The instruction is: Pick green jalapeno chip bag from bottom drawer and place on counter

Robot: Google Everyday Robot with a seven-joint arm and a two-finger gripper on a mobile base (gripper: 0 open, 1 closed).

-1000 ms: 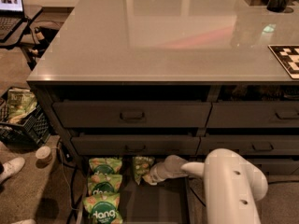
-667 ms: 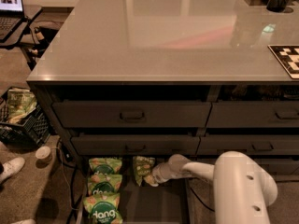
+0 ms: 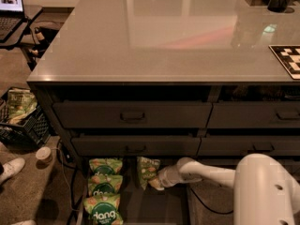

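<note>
Claw [image 3: 157, 182] at green jalapeno chip bag [image 3: 147, 168], bottom drawer [image 3: 152, 209]

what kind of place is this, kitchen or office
Likely an office break area or test kitchen: a glossy grey counter over dark drawers, dang snack bags in the open bottom drawer, where the gripper sits at the green jalapeno chip bag, and a laptop at upper left.

Left of the tool [image 3: 157, 182], bright green bags [image 3: 103, 213] read "dang".
</note>
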